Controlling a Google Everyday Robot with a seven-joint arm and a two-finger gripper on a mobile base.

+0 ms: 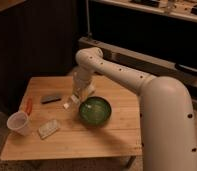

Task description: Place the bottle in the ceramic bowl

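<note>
The ceramic bowl is dark green and glossy with a lighter speckled inside, and stands near the middle of the wooden table. The bottle is small and pale, with its white cap end pointing lower left. It is tilted, just left of the bowl's rim. My gripper hangs from the white arm, right over the bottle's upper end and close to the bowl's far left rim. I cannot tell whether the bottle is held or rests on the table.
A whitish translucent cup stands at the table's left front. A flat pale packet lies beside it. A dark flat object and a red-orange tool lie at the left. A dark cabinet stands behind.
</note>
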